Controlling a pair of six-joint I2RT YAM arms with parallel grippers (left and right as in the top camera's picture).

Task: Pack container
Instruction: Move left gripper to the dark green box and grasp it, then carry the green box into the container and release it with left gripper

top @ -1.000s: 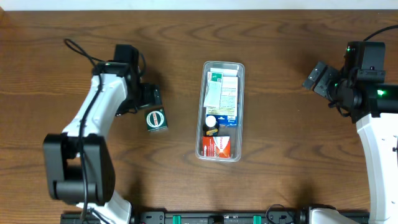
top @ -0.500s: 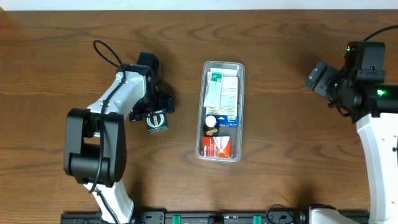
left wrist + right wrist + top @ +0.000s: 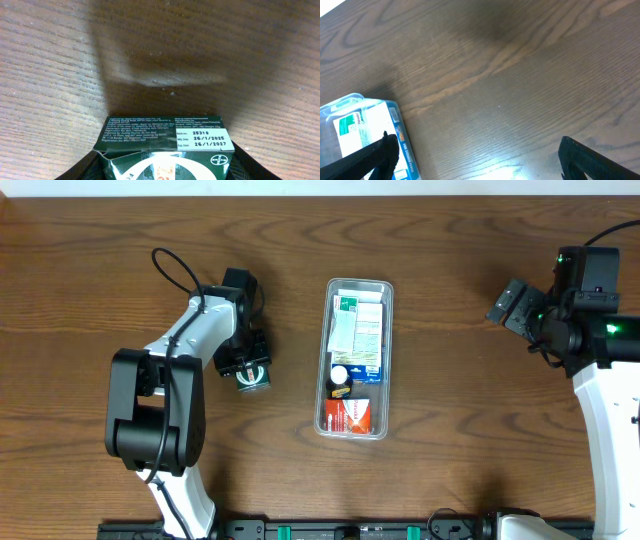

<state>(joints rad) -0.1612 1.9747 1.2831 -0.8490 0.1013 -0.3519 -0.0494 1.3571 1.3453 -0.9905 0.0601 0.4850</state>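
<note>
A small dark green box (image 3: 254,378) with a white date label lies on the wooden table, left of the container (image 3: 388,360). That container is a clear, long tub holding several small boxes. My left gripper (image 3: 244,364) has come down over the green box. In the left wrist view its black fingers (image 3: 85,170) press against both sides of the green box (image 3: 165,135). My right gripper (image 3: 510,305) hangs open at the far right with nothing in it. The right wrist view shows one corner of the container (image 3: 350,102).
In the tub lie a red-and-white box (image 3: 348,414), a white-and-green carton (image 3: 356,320) and a small dark bottle with a white cap. Bare wooden tabletop (image 3: 470,400) stretches between the tub and the right arm. A black rail (image 3: 350,530) runs along the front edge.
My left arm swung in over the green box and its jaws closed from wide open onto the box's sides, nudging it slightly. The right arm has not moved.
</note>
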